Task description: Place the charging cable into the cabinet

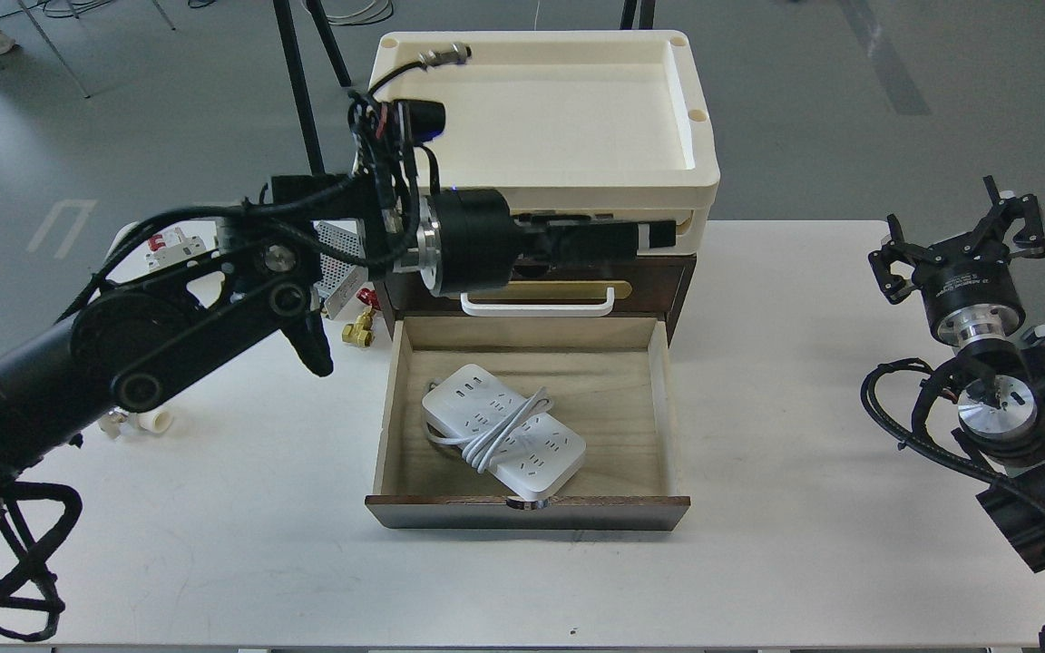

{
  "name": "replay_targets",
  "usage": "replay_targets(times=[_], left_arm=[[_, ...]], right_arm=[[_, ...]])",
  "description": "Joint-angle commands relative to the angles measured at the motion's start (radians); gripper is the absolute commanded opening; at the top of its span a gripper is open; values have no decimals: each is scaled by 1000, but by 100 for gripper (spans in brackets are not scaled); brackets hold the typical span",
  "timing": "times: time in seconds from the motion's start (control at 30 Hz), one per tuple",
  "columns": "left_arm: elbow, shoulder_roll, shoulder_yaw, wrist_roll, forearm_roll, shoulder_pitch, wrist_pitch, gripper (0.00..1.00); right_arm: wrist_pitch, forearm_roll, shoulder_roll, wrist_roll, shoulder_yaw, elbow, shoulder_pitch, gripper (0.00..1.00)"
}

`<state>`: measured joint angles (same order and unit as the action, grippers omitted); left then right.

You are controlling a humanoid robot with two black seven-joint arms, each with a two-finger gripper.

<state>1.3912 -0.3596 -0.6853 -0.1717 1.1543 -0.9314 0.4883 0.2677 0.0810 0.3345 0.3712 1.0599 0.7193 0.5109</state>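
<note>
Charging cable (pixel 504 432) lies in cabinet (pixel 536 295) drawer on white table (pixel 758 562); right pincer (pixel 962 238) open, left pincer (pixel 645 236) unclear.

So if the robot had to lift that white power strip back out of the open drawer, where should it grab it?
Probably from straight above, across the narrow width of the charging cable, on a bare stretch beside the cord looped round its middle. It lies flat and diagonal on the drawer floor, so the walls block any sideways approach, and the fingers would have to turn to match its slant.
</note>
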Motion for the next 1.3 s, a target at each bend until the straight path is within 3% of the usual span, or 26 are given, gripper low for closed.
replay_targets(times=[0.0, 0.17, 0.37, 0.63, 0.93, 1.13, 1.27], left_arm=[[-47, -19, -134, -32, -530, 0, 0, 100], [-188, -67, -210, -34, -890, 16, 0, 100], [-334, -75, -437, -25, -1030, 124, 0, 100], [-601, -91, -459, -35, -1159, 203, 0, 100], [-704, -82, -461, -40, -1217, 391, 0, 100], [-701, -27, -459, -109, -1217, 462, 0, 100], [-701, -21, -459, -109, -1219, 462, 0, 100]], right_arm=[[1, 2, 0, 0, 3, 0, 1, 100], [1, 3, 0, -2, 9, 0, 2, 100], [2, 5, 0, -12, 17, 0, 1, 100], [-2, 6, 0, -11, 20, -3, 3, 100], [-7, 5, 0, -3, 17, -3, 6, 100], [-5, 6, 0, -2, 20, -1, 14, 100], [-4, 6, 1, 0, 18, 5, 12, 100]])
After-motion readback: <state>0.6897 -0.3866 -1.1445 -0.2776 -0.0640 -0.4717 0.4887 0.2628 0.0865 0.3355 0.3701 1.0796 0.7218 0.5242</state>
